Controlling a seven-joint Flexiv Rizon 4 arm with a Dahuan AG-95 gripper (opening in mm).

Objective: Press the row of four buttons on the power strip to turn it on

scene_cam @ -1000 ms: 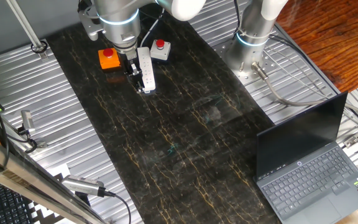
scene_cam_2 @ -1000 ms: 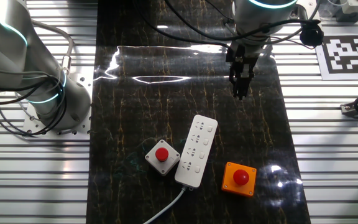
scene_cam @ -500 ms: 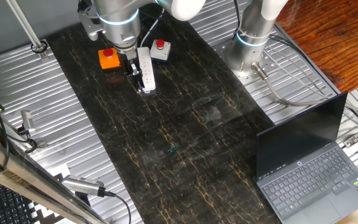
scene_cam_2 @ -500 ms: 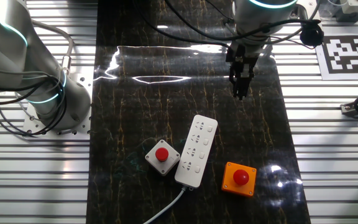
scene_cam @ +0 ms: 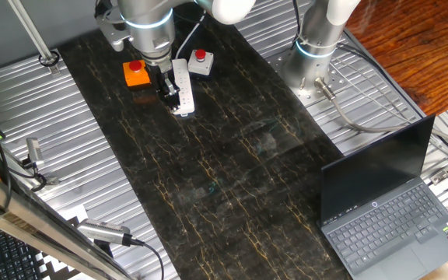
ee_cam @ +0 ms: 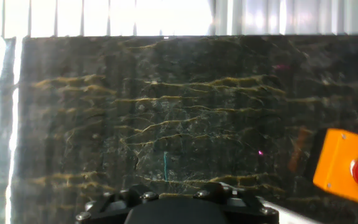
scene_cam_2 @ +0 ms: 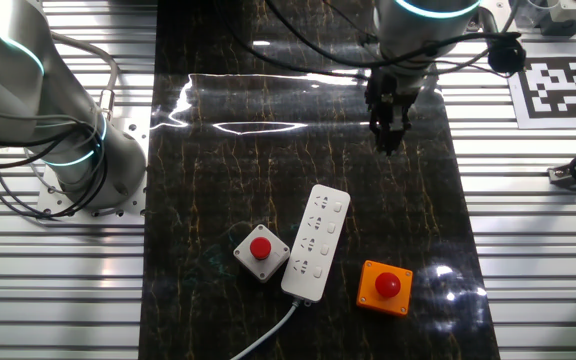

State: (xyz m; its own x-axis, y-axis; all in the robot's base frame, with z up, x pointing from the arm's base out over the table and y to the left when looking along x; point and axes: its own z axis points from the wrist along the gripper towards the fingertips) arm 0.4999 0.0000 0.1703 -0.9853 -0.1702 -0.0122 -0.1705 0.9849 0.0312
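A: Where is the power strip [scene_cam_2: 316,242]?
B: Flat on the dark mat [scene_cam_2: 218,170], cord end toward the mat's edge. A grey box [scene_cam_2: 261,250] with 1 red button sits just beside it; an orange box [scene_cam_2: 385,286] lies on its other side.

A: And the gripper [scene_cam_2: 389,140]?
B: Above the mat, beyond the strip's far end, apart from it. Its fingers are parted.

We find no words, numbers or brand names that can be read in any view. The one sign is a black-and-white square marker [scene_cam_2: 556,85], upper right of the other fixed view. Any markings on the power strip [scene_cam_2: 316,241] are too small to read.
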